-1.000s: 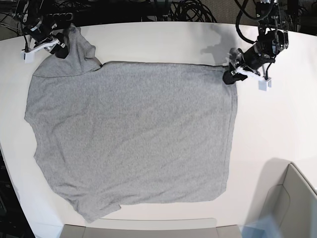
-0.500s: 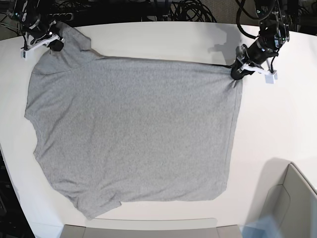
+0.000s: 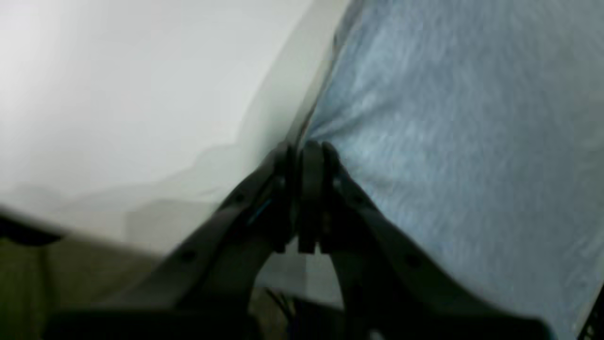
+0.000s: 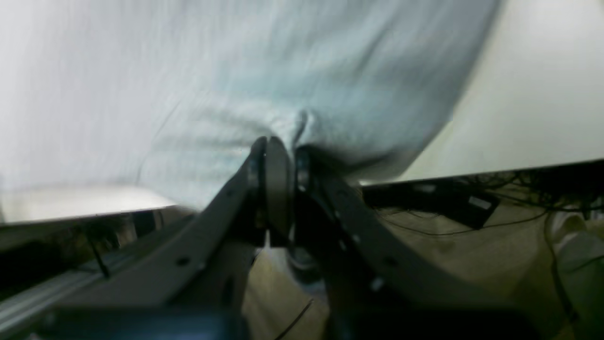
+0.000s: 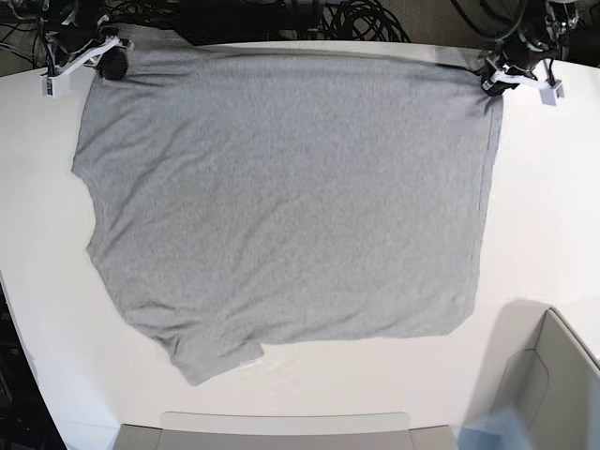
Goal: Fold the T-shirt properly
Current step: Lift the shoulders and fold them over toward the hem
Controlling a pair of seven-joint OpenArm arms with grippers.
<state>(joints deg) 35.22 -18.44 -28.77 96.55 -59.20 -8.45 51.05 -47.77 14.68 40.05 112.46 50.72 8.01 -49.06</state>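
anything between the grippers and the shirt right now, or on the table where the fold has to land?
Nothing visible. Both are already clamped on the T-shirt: the left gripper on one far corner, the right gripper on the other. The cloth lies spread with nothing on it, and the white table around it shows no loose item.

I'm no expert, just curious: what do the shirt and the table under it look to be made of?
The T-shirt looks like soft knit cloth, probably cotton jersey: heathered grey, matte, with a flecked weave and puckers where each hand pinches it. The table looks like a smooth white laminate or painted board, with a faint sheen and soft shadows; which one, the pictures leave open.
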